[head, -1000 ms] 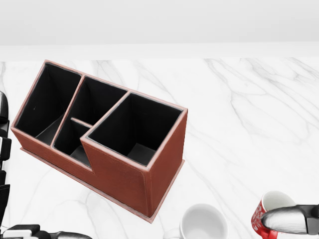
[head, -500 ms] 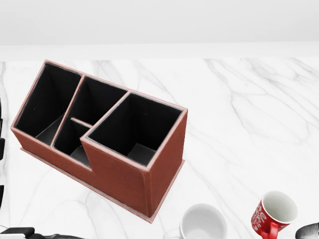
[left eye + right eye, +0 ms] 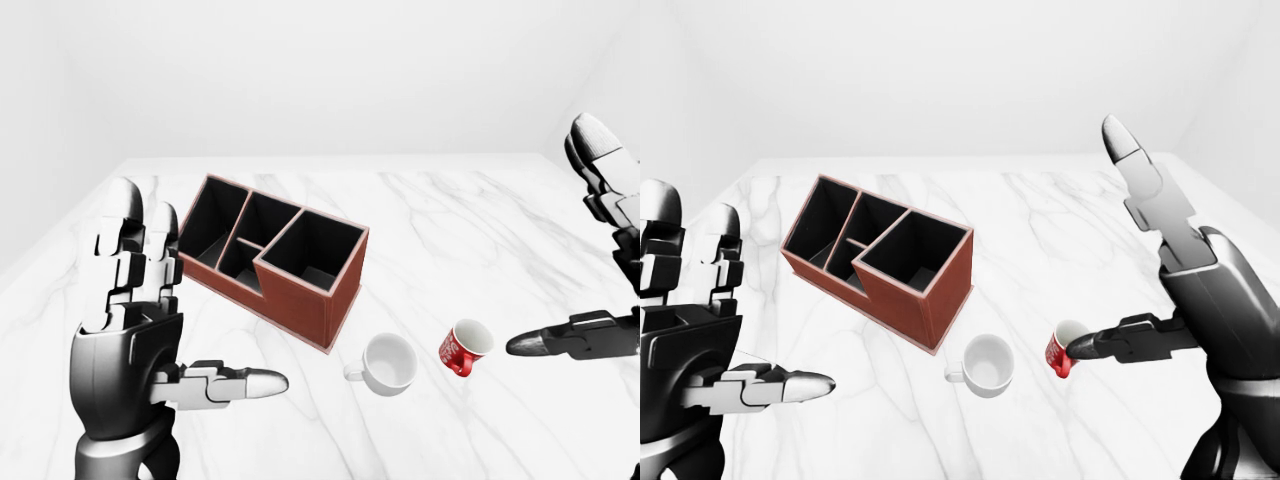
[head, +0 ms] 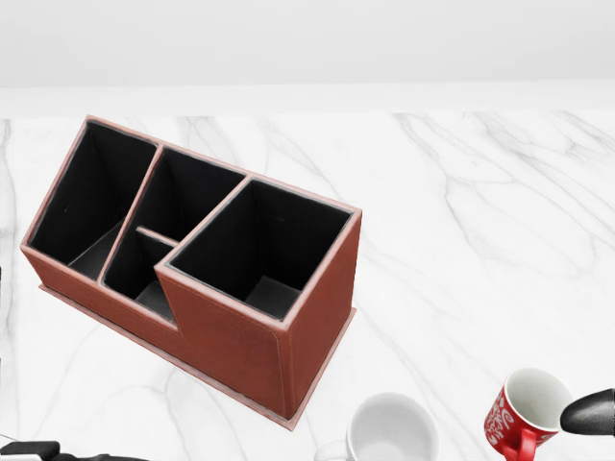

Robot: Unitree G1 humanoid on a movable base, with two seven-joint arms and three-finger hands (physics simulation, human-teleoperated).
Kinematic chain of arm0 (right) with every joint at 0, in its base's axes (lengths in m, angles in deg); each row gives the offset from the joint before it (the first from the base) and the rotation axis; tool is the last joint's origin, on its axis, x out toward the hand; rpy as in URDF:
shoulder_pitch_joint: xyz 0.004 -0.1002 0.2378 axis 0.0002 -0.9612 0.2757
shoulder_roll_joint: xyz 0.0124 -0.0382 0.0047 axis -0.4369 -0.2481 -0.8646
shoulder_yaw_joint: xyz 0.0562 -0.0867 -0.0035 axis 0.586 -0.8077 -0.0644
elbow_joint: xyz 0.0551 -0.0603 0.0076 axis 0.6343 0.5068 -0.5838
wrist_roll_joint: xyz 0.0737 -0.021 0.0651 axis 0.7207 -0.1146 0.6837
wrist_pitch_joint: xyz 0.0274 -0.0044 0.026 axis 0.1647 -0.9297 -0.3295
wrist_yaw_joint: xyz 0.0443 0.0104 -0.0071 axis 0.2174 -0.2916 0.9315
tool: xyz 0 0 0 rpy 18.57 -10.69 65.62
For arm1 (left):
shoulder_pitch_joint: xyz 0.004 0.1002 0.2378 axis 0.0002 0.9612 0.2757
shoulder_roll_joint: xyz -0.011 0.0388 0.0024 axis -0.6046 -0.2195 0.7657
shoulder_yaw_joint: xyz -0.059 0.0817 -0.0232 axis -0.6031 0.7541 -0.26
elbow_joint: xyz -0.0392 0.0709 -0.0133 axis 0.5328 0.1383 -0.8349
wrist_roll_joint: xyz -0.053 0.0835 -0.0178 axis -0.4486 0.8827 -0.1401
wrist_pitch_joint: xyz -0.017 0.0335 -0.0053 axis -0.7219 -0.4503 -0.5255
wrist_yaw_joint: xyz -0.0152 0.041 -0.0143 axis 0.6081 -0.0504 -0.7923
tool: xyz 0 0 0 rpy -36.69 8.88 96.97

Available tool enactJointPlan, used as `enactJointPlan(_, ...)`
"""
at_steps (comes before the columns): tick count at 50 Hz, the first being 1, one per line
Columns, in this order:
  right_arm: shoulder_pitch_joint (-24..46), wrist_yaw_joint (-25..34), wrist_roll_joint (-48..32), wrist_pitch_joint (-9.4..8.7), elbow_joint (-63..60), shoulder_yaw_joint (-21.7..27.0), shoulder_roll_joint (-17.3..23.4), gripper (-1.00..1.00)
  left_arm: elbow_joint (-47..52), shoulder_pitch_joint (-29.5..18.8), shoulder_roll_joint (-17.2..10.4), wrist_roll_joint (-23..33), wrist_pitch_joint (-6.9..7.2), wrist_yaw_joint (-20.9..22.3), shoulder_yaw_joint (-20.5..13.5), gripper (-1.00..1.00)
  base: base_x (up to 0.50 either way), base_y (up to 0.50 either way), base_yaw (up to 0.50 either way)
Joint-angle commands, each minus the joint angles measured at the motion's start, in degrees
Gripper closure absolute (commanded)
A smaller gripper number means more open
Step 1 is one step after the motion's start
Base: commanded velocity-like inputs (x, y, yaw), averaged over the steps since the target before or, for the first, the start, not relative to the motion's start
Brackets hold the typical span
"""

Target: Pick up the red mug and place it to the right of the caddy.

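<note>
- White marble with grey veins made up the worktop (image 3: 470, 220), which carried 3 things: a caddy (image 3: 272, 258), a white mug (image 3: 388, 363) and the red mug (image 3: 465, 347).
- The white mug stood between the caddy and the red mug in the left-eye view, close to the caddy's near corner and apart from both.
- The caddy was a reddish-brown box with pale edging, set at an angle to the worktop's edges; its 4 black-lined compartments were empty.
- The red mug, glossy with a white pattern and white inside, stood upright, its handle towards the worktop's near edge, empty.
- The right hand (image 3: 1185, 290) was spread wide, thumb tip at the red mug's rim, gripping nothing.
- The left hand (image 3: 135, 330) stood open over the worktop's left edge, empty.
</note>
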Motion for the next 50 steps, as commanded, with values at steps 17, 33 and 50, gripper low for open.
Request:
enactJointPlan(17,-0.53,0.00,-13.36,0.00,6.49,-3.12,1.17,-1.00,1.06,-0.25,0.40,-0.51,0.00,0.45,-1.11,-1.00,0.00,0.00,0.00)
enactJointPlan(33,-4.69,0.00,-18.88,0.00,13.26,-3.32,-2.88,-1.00,1.14,-0.18,0.40,-0.71,0.00,0.48,-1.23,-1.00,0.00,0.00,0.00)
enactJointPlan(50,-6.26,0.00,-21.81,0.00,20.15,-3.56,-3.89,-1.00,0.32,0.02,0.30,-0.40,0.00,0.47,-0.81,-1.00,0.00,0.00,0.00)
